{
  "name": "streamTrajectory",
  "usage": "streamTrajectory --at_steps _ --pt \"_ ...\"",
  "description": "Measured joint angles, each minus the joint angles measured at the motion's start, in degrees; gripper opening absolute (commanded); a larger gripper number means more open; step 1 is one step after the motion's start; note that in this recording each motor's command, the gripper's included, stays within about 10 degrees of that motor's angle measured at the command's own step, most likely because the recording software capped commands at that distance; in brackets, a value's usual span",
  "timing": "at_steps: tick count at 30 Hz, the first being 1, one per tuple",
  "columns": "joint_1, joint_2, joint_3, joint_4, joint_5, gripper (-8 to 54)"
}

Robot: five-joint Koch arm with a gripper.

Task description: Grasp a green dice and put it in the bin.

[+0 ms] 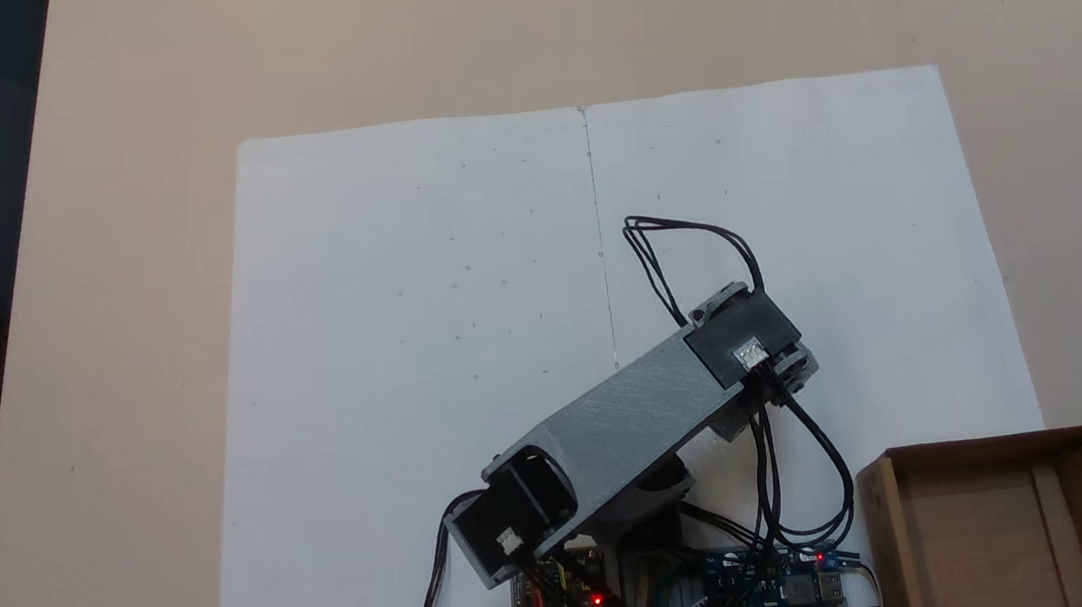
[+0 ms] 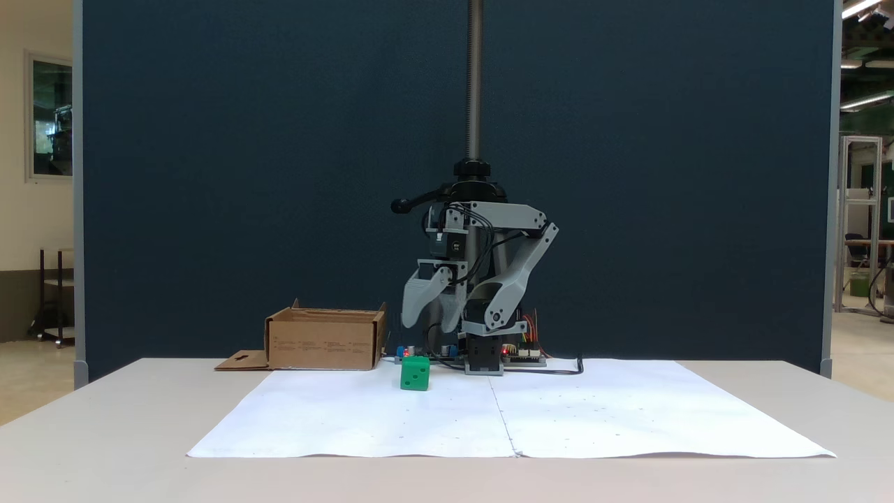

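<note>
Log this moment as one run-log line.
gripper: open, raised above green dice | green dice: on white paper, ungrasped | bin: at paper's edge, dice not inside | phase: pre-grasp

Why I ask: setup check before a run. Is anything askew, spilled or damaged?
Nothing stands out. The green dice sits flat on the white paper, the cardboard box stands upright, its flap lying on the table.

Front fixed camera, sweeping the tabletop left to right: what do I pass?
Flat side flap → bin → green dice → gripper hanging above the table → arm base → right sheet of white paper.
</note>
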Motion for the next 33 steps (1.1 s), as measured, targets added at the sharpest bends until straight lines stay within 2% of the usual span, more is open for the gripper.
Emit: streamTrajectory --at_steps 8,22,33 --pt "-0.88 0.09 0.09 -13.01 -8.96 41.9" --pt "-3.69 0.09 2.37 -13.18 -25.14 43.9" --pt "-4.04 0.09 10.55 -13.18 -39.38 45.9"
